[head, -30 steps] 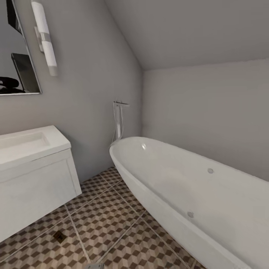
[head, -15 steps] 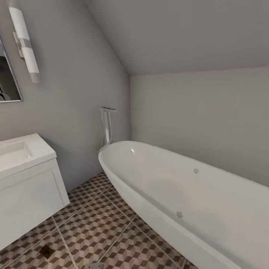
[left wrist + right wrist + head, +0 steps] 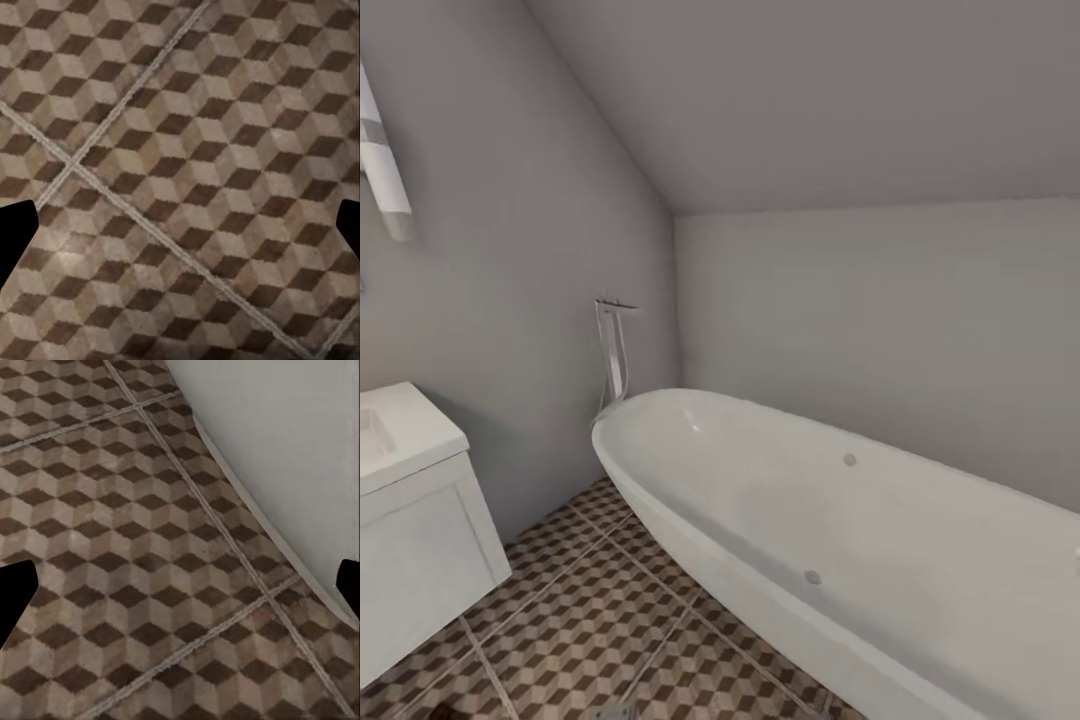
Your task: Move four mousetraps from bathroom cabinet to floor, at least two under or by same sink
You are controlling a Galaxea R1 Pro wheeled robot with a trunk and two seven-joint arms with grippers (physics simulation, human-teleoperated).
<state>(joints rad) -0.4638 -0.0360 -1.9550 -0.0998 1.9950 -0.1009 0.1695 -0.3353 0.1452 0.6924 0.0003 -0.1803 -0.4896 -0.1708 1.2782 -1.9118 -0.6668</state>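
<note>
With both grippers spread and nothing held, the cube-patterned brown tile floor point(image 3: 590, 640) should be crossed clear of the white oval bathtub point(image 3: 840, 540) until the cabinet is found.

Bathroom sink point(image 3: 410, 520) at left, bathtub point(image 3: 840, 540) at right, bathroom floor point(image 3: 590, 630) between, floor-standing faucet point(image 3: 612, 350) behind tub's end.

- The bathroom sink point(image 3: 415, 540) is cut by the head view's left edge; just one end shows.
- The oval bathtub point(image 3: 880, 560) runs off the right and bottom edges.
- A wall light point(image 3: 385, 170), perhaps a tube, is clipped at the left edge.
</note>
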